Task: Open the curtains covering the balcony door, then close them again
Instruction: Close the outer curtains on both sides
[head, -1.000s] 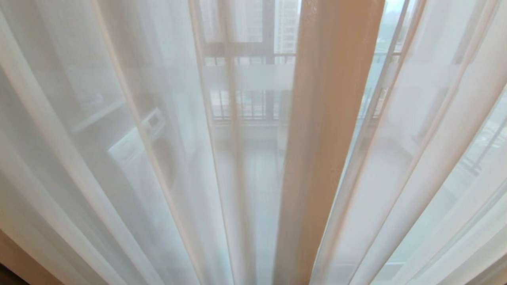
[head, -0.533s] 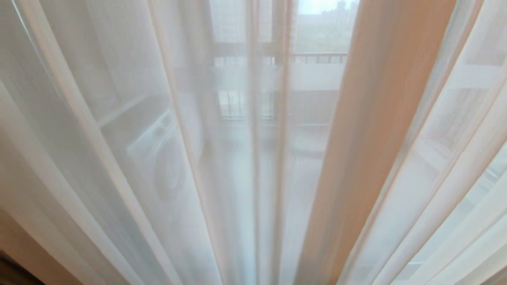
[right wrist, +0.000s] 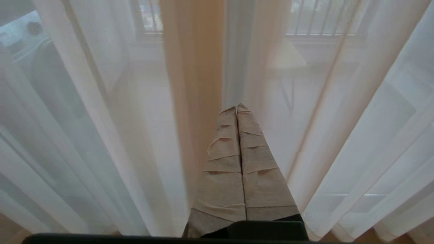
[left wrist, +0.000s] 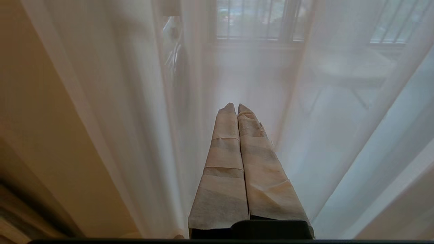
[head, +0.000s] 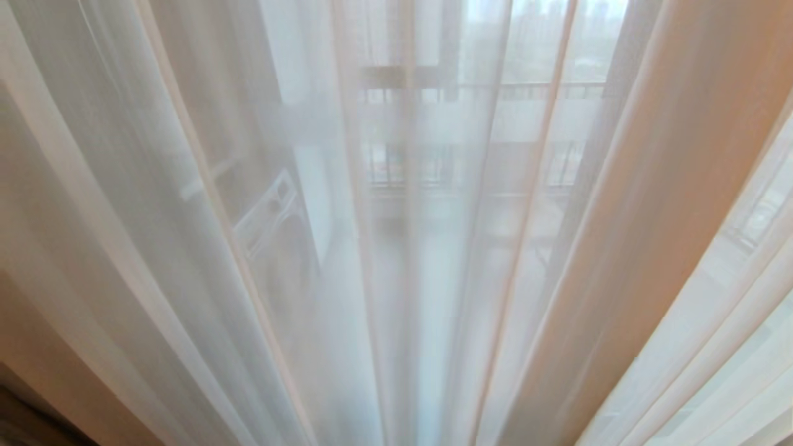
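Evidently no pull is underway: the curtains (head: 248,186) hang drawn across the balcony door (head: 396,80), while left gripper (left wrist: 234,107) and right gripper (right wrist: 236,107) sit pressed together, empty, facing the sheers.

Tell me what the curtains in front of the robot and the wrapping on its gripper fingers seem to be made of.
The curtains look like thin, matte white sheer fabric: the balcony railing shows through them, and they hang in soft pleats. One denser beige fold looks thicker, perhaps only layered sheer. The left gripper and right gripper have fingers wrapped in overlapping beige strips, apparently cloth or paper tape, matte and creased.
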